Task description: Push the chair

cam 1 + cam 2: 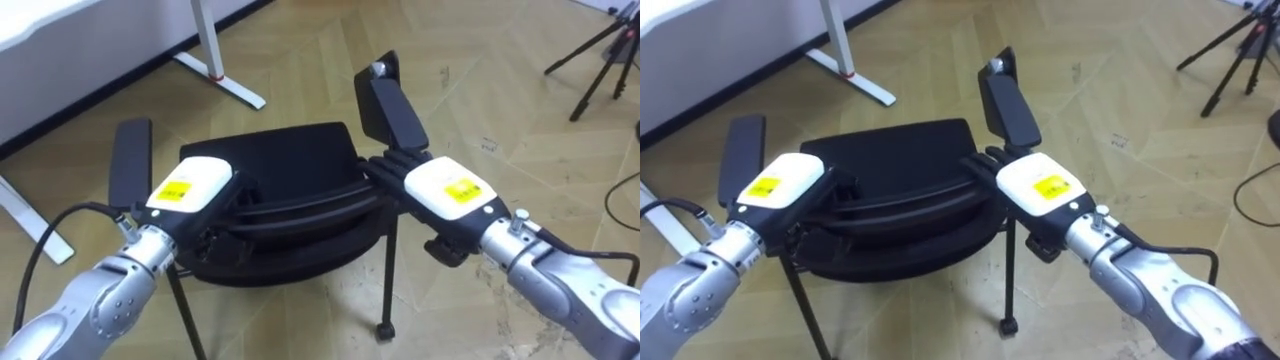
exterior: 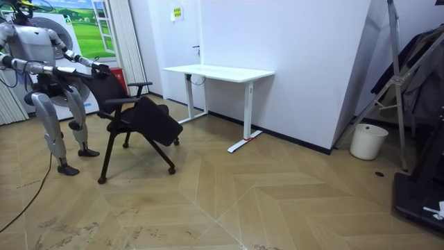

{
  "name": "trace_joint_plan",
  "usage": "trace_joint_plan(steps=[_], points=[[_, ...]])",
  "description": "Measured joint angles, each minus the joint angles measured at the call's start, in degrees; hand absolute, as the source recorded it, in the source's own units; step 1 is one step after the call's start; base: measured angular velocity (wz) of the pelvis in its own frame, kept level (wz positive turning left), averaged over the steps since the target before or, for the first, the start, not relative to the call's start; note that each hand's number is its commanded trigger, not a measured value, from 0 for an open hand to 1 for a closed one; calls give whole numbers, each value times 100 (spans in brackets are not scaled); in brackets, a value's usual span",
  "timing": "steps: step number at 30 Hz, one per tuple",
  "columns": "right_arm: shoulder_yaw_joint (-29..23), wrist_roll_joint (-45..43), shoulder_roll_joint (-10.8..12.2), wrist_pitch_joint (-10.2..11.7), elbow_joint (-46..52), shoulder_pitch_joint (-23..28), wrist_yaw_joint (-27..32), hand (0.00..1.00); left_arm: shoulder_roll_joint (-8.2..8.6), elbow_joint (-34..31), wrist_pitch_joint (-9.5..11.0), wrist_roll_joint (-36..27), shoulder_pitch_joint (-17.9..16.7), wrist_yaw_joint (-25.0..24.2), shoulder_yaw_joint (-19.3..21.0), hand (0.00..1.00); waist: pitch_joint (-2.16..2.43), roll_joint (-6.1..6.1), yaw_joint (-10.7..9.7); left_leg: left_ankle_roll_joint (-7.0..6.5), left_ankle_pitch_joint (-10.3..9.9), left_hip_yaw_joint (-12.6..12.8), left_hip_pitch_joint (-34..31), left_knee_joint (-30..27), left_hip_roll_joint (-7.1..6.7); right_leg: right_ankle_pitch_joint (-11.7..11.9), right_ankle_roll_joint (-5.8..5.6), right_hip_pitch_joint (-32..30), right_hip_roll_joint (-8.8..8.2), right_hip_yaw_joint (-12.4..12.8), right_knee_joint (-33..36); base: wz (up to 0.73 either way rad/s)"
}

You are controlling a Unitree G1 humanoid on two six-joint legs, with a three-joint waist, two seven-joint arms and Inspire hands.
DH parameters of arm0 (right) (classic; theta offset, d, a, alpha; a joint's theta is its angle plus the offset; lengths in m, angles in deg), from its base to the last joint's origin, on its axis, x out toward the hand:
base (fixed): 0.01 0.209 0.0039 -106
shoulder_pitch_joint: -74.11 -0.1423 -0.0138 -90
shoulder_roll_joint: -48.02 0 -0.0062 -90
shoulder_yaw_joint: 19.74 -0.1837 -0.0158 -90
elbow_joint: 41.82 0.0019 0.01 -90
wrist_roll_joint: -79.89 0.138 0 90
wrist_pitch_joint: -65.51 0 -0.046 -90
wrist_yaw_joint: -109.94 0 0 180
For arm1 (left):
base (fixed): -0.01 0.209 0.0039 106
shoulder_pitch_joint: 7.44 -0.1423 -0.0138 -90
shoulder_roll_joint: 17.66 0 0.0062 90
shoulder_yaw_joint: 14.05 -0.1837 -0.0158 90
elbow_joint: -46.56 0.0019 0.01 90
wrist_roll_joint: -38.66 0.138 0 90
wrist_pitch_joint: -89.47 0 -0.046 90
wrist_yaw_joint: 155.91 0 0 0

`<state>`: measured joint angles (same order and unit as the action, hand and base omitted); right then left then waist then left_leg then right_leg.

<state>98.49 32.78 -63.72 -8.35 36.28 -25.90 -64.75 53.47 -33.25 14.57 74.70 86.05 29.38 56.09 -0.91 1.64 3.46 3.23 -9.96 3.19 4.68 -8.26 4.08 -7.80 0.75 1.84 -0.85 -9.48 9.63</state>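
Push has not begun yet. Black chair (image 1: pixel 270 160) stands on the wood floor right in front of the robot, well short of the white surface (image 2: pixel 218 71) ahead. Both hands are on the top of its backrest. Right hand (image 1: pixel 445 190) is laid over the rim with fingers (image 1: pixel 385 160) fairly straight. Left hand (image 1: pixel 190 185) is at the other end, grip: cannot tell, dark on dark. Left to do: close the right hand, then roll it forward. Floor between looks free. Tripod (image 1: pixel 600 50) off right and a white bucket (image 2: pixel 368 141) far off are not in the path.
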Motion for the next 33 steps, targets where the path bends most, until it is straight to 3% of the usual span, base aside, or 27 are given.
trace_joint_plan(steps=[9, 17, 18, 19, 20, 21, 29, 31, 33], points=[[41, -71, 66, -29, -150, -127, -9, 0, 16, -4, 3, -6, 17, -108, 0, 100, 0, 4, 27, 0, 0, 126, -16, 0, 8, -4, 1, 6, -1, 4, -8, 0], [269, -317, 253, -131, -304, -608, -185, 0, 15, -17, 111, 63, 71, -196, 19, 100, -1, 62, 40, 0, 0, 24, -18, -3, 10, -11, 7, 8, -3, -81, -3, 5], [316, -320, 265, -134, -311, -640, -184, 29, 14, -22, 134, 62, 81, -202, 18, 100, -3, 69, 43, 0, 0, -6, -29, -3, 10, -12, 5, 9, -3, -99, 0, 8], [426, -320, 264, -149, -328, -696, -183, 38, 14, -25, 144, 61, 88, -204, 12, 100, -1, 74, 59, 0, 0, -6, -28, -3, 13, -12, 5, 9, 0, -101, 0, 5], [453, -320, 265, -165, -330, -704, -183, 85, 15, -25, 143, 61, 104, -203, -2, 100, -1, 75, 75, 0, 0, -6, -27, -3, 15, -12, 5, 10, 1, -101, 0, 0], [498, -318, 267, -174, -329, -706, -183, 100, 14, -19, 136, 51, 147, -202, -52, 100, -1, 76, 108, 0, 0, -25, -27, -2, 15, -12, 5, 12, 3, -103, -1, 0], [749, -282, 352, -272, -324, -975, -388, 100, 21, -9, 134, 48, 189, -201, -97, 100, -2, 132, 115, 0, 0, -85, -35, 2, 14, -13, 5, 34, 2, -141, 0, 3], [845, -267, 477, -464, -347, -1109, -431, 100, 35, -12, 131, 48, 197, -210, -145, 100, -3, 132, 135, 0, 0, -93, -4, 3, 13, -13, 4, 75, 1, -153, -4, 2], [854, -269, 521, -506, -395, -1132, -481, 100, 67, -29, 157, 92, 208, -233, -163, 100, -7, 141, 152, 0, 0, -124, -3, 2, 10, -22, -11, 97, 2, -151, -8, 12]])
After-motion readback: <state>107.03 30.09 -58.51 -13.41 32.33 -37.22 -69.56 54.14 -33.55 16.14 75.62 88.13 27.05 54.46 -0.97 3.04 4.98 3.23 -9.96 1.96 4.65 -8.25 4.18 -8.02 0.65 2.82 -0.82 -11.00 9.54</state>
